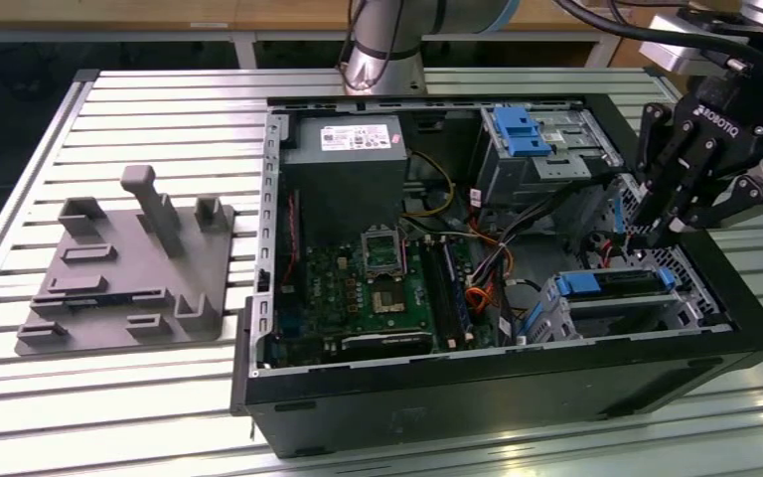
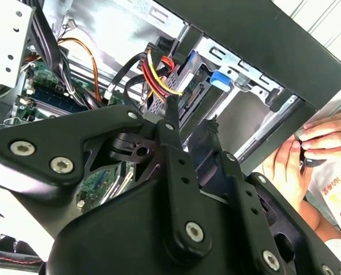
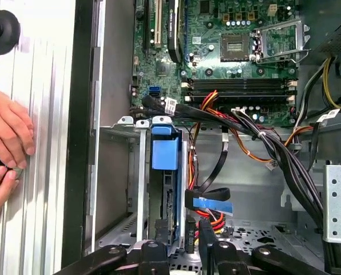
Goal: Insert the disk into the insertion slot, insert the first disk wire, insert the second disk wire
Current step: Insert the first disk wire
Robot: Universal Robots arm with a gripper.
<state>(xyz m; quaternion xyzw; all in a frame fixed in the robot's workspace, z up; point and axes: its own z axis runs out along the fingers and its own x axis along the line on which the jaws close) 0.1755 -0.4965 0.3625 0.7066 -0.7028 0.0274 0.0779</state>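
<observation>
End effector (image 1: 647, 237) at right of exterior view, tilted down into the computer case (image 1: 488, 383), narrow, pinching a black wire connector (image 3: 191, 230). Disk (image 1: 614, 283) sits in the insertion slot (image 1: 620, 306), lower right. First wrist view's left edge: person's hand (image 3: 7, 134) on worktop (image 3: 44, 200).

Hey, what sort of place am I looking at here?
Probably a robotics lab bench: an open computer case on a slatted metal table, a grey fixture plate beside it, and a robot arm.
</observation>
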